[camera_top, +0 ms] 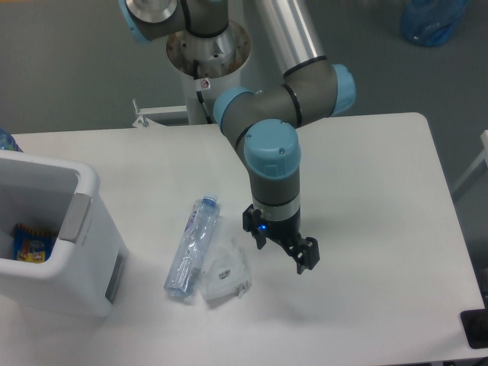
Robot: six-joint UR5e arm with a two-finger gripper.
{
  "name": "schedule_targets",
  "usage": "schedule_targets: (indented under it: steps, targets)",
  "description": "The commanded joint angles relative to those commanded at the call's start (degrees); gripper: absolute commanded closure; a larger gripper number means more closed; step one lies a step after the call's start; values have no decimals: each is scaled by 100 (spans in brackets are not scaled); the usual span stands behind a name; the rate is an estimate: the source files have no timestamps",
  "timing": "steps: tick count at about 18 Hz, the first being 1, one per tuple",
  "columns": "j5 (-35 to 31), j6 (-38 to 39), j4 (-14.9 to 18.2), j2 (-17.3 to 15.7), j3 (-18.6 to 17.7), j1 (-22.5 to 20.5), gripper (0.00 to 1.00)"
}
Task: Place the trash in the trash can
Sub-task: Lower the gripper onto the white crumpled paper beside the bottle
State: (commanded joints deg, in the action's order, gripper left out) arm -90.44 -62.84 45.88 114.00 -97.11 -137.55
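Observation:
A clear plastic bottle [193, 246] with a pale blue cap lies on the white table, cap pointing away from me. Right beside it, touching its lower half, lies a crumpled clear plastic wrapper [226, 271]. My gripper [279, 247] hangs above the table just right of the wrapper, fingers pointing down, open and holding nothing. The trash can [47, 242], a big white bin with a grey handle plate, stands at the table's left edge, well left of the bottle.
Inside the bin lies a colourful wrapper [30, 248]. A blue plastic bag [431, 20] sits on the floor at the far right. The arm's base column [207, 53] rises behind the table. A dark object [476, 328] juts in at the lower right corner.

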Motion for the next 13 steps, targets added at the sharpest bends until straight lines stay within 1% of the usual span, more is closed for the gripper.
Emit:
schedule_targets:
  steps: [4,8,12,13]
  targets:
    - [26,52,9,-9,-36,272,0]
    - [9,623,17,105,-45,606,0]
    - [-9,756,26,149,-132,695,0]
    - [-26,765,35,236,-150,738,0]
